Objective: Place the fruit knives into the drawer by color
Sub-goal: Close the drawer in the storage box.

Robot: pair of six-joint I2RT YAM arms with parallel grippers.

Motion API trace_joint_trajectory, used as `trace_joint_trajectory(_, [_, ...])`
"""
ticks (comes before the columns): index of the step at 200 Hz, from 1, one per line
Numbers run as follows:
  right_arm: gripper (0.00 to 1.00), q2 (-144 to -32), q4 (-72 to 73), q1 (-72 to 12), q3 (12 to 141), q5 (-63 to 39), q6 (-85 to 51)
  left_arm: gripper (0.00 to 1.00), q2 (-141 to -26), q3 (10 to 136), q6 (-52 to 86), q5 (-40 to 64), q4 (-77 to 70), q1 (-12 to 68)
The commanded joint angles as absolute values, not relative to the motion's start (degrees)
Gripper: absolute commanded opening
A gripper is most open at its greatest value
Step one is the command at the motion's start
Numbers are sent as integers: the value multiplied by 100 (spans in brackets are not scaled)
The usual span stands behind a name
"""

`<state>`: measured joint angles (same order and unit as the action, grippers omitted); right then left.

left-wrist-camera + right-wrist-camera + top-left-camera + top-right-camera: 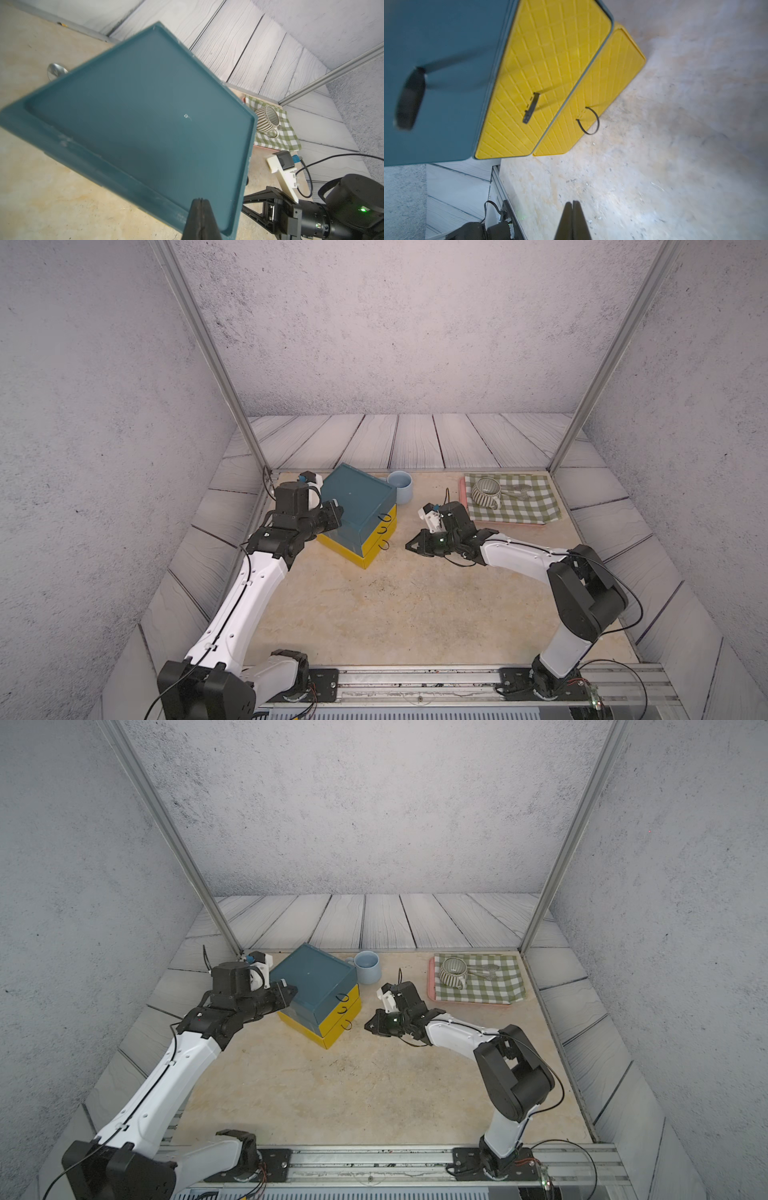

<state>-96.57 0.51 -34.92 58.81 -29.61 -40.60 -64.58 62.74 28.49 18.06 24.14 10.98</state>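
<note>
Top views, left gripper [338, 512]: fingers are pressed together with nothing pinched. It is set at the upper side edge of the drawer chest [357, 499].
Top views, right gripper [410, 546]: fingers are pressed together with nothing pinched. It is aimed at the chest's pull side, with bare table [415, 605] between.
Top views, surroundings: one pale blue cup [400, 486] is seen beyond the chest from the left gripper. Behind the right wrist lies one pink tray [462, 491] under one green checked cloth [523, 506]. One striped mug [484, 492] and metal cutlery [515, 490] are laid on it.
Left wrist, ahead of tips: the chest's teal top fills the view, with the closed tips over its rim. Contact cannot be told.
Left wrist, obstruction: one rounded metal piece [55, 70] is half hidden past the chest's far edge.
Right wrist, ahead of tips: three fronts are counted, one teal and two yellow.
Right wrist, pulls: three black ring pulls [531, 108] are counted, one on each front.
</note>
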Motion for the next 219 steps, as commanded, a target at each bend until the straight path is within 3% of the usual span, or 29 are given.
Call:
trace_joint_trajectory(1, [6,-9236,-370,-3405,5680,-2567,-3602,0,-6113,6244,2747,1532,2404,1063])
trace_joint_trajectory(49, [11,-8245,-1060,-3258,5238,-1727,-3034,0,-5495,5926,2648,898,2401,1064])
trace_joint_trajectory(63, [17,-7862,-1197,-3208,5042,-1392,-2905,1,-5330,5796,2631,659,2443,1063])
trace_joint_trajectory(77, [28,-7454,-1370,-3139,4833,-983,-2817,20,-5189,5655,2607,366,2487,1060])
trace_joint_trajectory(87, [36,-7201,-1474,-3098,4717,-743,-2749,39,-5102,5496,2607,103,2511,1055])
trace_joint_trajectory(100, [54,-6850,-1613,-3017,4552,-364,-2669,62,-5003,5254,2639,-279,2470,1042])
trace_joint_trajectory(109, [83,-6632,-1731,-2940,4434,-138,-2601,74,-4944,5045,2697,-526,2386,1024])
trace_joint_trajectory(118, [100,-6473,-1793,-2881,4361,-33,-2554,84,-4886,4868,2766,-729,2344,996])
trace_joint_trajectory(136, [99,-6231,-1938,-2758,4188,305,-2543,100,-4789,4578,2879,-1175,2269,944])
trace_joint_trajectory(174, [99,-5770,-1879,-2558,3686,1128,-2686,99,-4531,3817,3245,-2709,2051,898])
trace_joint_trajectory(219, [99,-5017,-1720,-2428,3162,1913,-2609,99,-4163,2520,2957,-3617,690,896])
